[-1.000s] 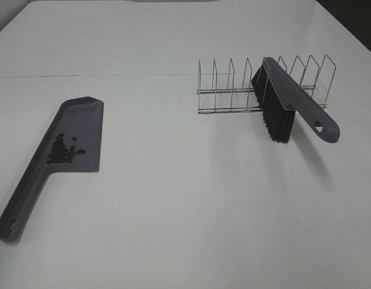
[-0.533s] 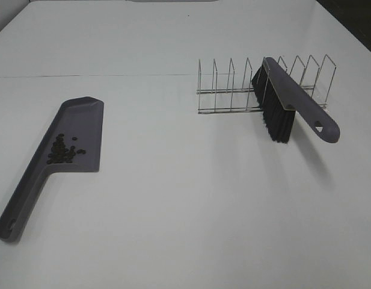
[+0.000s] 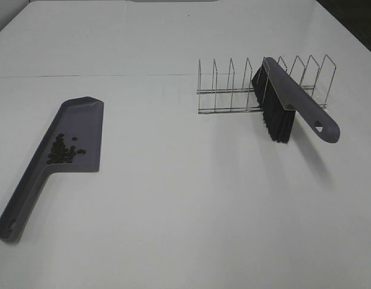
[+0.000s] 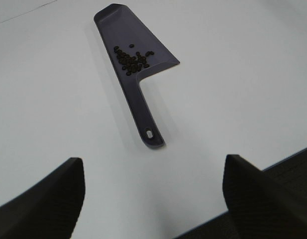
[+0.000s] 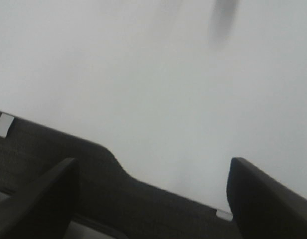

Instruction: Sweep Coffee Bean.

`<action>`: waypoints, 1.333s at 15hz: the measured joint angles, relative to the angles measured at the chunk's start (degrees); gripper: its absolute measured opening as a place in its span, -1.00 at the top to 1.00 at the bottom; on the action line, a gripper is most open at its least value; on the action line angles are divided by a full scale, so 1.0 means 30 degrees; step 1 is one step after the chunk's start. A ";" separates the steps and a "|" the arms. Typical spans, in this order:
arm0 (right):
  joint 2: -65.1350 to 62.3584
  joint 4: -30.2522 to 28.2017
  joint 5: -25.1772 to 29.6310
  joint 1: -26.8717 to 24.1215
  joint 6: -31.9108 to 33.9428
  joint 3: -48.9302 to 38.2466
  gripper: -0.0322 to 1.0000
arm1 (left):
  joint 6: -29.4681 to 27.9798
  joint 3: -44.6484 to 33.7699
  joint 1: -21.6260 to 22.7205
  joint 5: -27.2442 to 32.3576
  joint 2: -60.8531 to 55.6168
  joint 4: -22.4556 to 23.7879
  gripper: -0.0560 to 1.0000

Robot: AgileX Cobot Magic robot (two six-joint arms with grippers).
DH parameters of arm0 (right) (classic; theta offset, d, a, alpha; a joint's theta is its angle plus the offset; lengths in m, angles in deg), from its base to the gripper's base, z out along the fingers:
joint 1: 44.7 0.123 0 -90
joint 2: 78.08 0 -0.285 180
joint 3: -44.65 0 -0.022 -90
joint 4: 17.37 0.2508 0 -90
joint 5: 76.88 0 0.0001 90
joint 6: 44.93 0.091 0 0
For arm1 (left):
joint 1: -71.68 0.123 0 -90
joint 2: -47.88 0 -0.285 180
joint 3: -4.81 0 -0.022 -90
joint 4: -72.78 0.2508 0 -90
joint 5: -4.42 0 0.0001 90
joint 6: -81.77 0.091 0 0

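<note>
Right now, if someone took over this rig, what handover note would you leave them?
Left gripper: open, empty, pulled back near the table edge.
Right gripper: open, empty, also back at the edge.
Coffee beans: all piled in the grey dustpan, which lies flat on the table's left side.
Brush: resting across the wire rack.
Done: beans swept, brush stowed. Left: seemingly nothing.

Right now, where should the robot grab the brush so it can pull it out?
Probably the bare handle end of the brush, coming from above on the right. That end sticks out past the wire rack, clear of wires and of the bristles hanging underneath.
</note>
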 joint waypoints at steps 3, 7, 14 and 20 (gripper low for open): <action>-0.5806 -0.0038 -0.0019 0.0038 0.0000 0.0000 -0.53 | -0.0115 0.0000 0.0000 0.0000 0.0000 0.0038 -0.44; -0.5500 -0.0019 -0.0019 0.0076 0.0000 0.0000 -0.53 | -0.0401 0.0000 0.0000 -0.0019 0.0000 0.0095 -0.44; -0.5959 -0.0019 -0.0019 0.0076 -0.0019 0.0000 -0.53 | -0.0917 0.0000 0.0000 -0.0019 -0.1108 0.0095 -0.44; -0.5959 -0.0019 -0.0019 0.0076 -0.0019 0.0000 -0.53 | -0.1012 -0.0019 0.0000 -0.0019 -0.4183 0.0095 -0.44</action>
